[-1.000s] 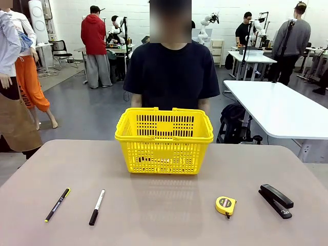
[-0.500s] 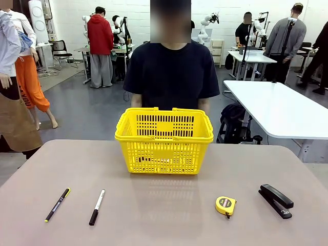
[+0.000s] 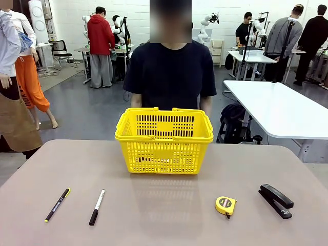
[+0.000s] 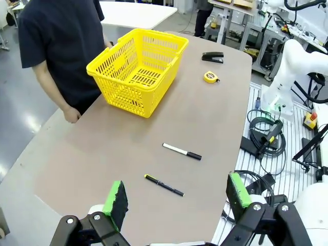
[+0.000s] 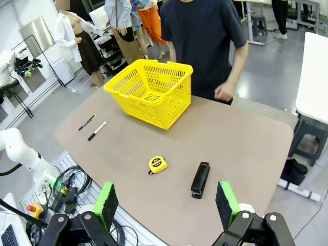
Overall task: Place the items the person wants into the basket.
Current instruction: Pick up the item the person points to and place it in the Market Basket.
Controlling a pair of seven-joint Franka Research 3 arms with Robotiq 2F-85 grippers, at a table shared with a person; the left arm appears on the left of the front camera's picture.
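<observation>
Stapler [image 5: 200,179] lies ahead of the wide-spread right gripper [image 5: 166,197]; left gripper [image 4: 177,195] equally spread.

A yellow basket [image 3: 164,149] stands upright mid-table before the person [image 3: 171,72]; tape measure [image 3: 225,205] and black stapler [image 3: 275,201] lie flat to its right.

The basket [image 3: 164,148] looks like bright moulded plastic with a slight sheen, its walls a slotted mesh. The tabletop [image 3: 169,220] is smooth and mostly matt grey-brown, yet it gives back a faint, blurred reflection of the basket. The stapler [image 3: 275,200] has a dark, fairly glossy casing. The tape measure [image 3: 225,205] has a smooth yellow plastic shell. The person [image 3: 171,72] wears a plain matt cloth T-shirt [image 3: 171,82]. On the left gripper [image 4: 176,187], the green pads [image 4: 113,197] look dull and rubbery.
</observation>
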